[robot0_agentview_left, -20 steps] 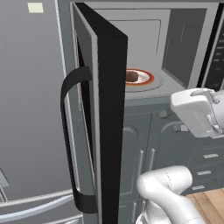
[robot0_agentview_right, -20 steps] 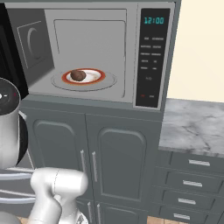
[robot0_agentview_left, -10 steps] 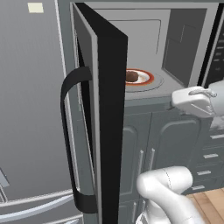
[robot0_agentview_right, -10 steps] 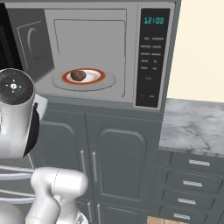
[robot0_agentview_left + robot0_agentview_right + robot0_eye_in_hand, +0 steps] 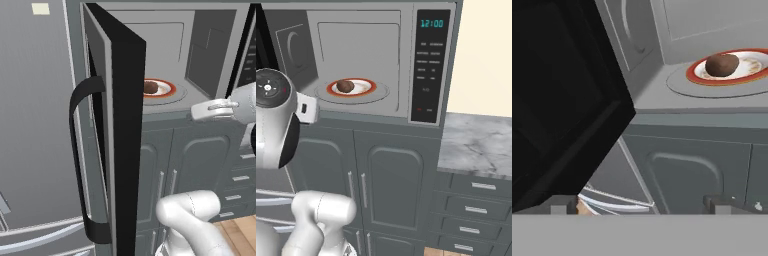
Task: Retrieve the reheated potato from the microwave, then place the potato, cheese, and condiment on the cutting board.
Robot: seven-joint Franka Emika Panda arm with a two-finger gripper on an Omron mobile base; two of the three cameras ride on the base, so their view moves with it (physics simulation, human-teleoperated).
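- Potato (image 5: 345, 86), a dark-brown lump, sits on the orange-rimmed plate (image 5: 367, 90) inside the open microwave (image 5: 428, 65), on the turntable, untouched.
- Microwave door (image 5: 125, 145) stands swung wide to the left, edge-on in the left base view, its curved black handle (image 5: 77, 150) facing the fridge (image 5: 35, 115); the cavity is fully reachable.
- End effector (image 5: 642, 202) shows its two dark fingertips (image 5: 718, 204) spread wide at the bottom of the hand view, with nothing between them; it sits in front of the cavity's sill, about level with it, looking slightly down at the plate.
- Change: over the last second the hand has turned and moved from beside the lower cabinets toward the microwave opening, so in the left base view it now points at the cavity from the right, about level with the sill.
- Meaning, as I judge it: the arm has begun its reach for the potato; it has yet to rise above the sill and go in.
- Otherwise unchanged: potato, plate and door lie where they did; the base has not driven.
- Marble worktop (image 5: 476, 142) lies to the right of the microwave.
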